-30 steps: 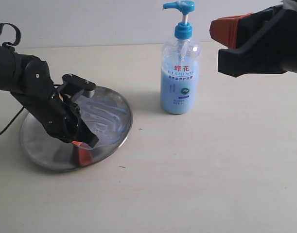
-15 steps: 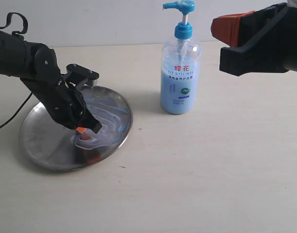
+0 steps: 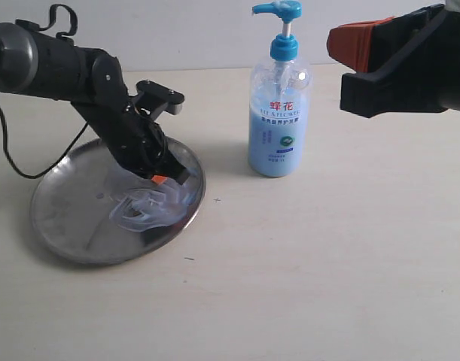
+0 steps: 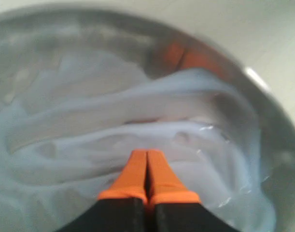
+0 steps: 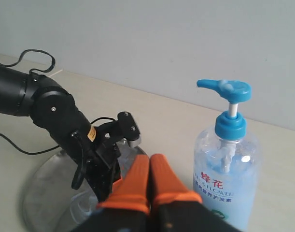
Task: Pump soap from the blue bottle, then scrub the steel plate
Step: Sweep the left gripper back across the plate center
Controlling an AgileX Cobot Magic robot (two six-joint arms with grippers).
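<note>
The steel plate (image 3: 71,218) lies at the left of the table, its right half smeared with pale bluish soap (image 3: 150,207). My left gripper (image 3: 163,179) is shut, with its orange tips down on the plate's far right part, in the soap (image 4: 89,121). Its fingers (image 4: 159,176) are pressed together with nothing between them. The blue bottle (image 3: 279,120) stands upright to the right of the plate, pump head raised. My right gripper (image 3: 336,47) hangs shut in the air to the right of the pump. Its wrist view shows the bottle (image 5: 226,169) and plate (image 5: 46,193).
The left arm's black cable (image 3: 34,162) trails over the table behind the plate. A pale wall (image 3: 177,30) closes off the far edge of the table.
The left gripper has swept across the plate from its near edge toward the far right rim, spreading the soap. The right gripper and the bottle have stayed in place.
</note>
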